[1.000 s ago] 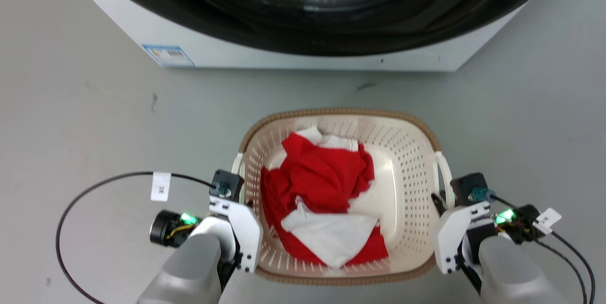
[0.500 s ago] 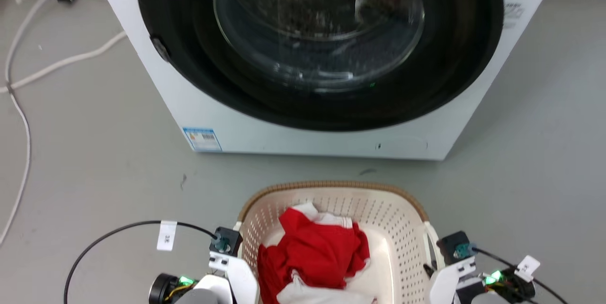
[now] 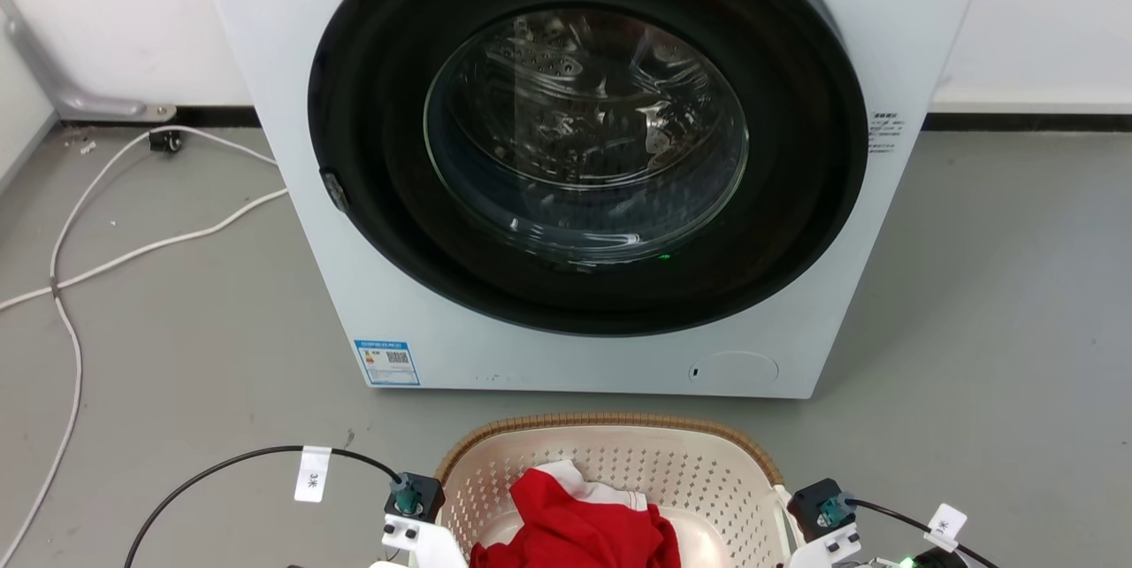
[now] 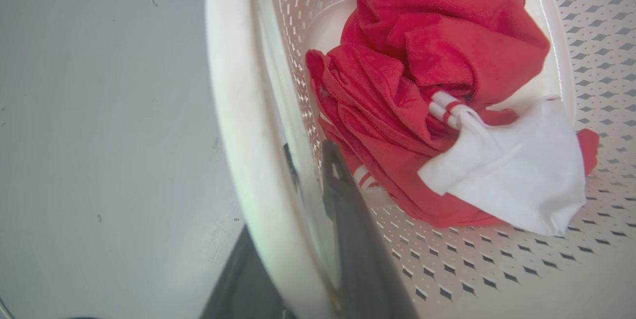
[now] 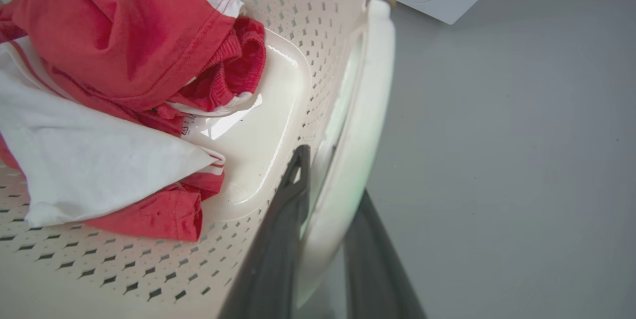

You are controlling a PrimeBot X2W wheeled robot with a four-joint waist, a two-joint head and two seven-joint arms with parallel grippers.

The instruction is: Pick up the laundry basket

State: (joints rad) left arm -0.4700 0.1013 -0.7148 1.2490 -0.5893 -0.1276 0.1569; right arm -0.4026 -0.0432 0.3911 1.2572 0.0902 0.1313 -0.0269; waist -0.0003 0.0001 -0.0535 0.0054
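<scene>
The left pincer (image 4: 290,195) is clenched across the left white plastic side handle (image 4: 233,85) of the rounded-rectangular cream plastic laundry basket (image 4: 472,269) with perforated walls, 1 dark finger inside the wall and 1 outside. The right pincer (image 5: 330,175) grips the right white handle (image 5: 370,100) the same way. A crumpled red-and-white garment (image 4: 427,60) lies loose on the basket's bottom. The basket is between both arms, over the grey floor (image 3: 177,356) and just in front of the white front-loading washing machine (image 3: 566,364). Whether it is off the floor I cannot tell. Likely risks: the smooth rounded handles could slide through the thin fingers if 1 arm rises faster than the other, tipping the basket and spilling the garment. Carrying it forward could knock the brown woven-look rim (image 3: 610,419) against the washer.
</scene>
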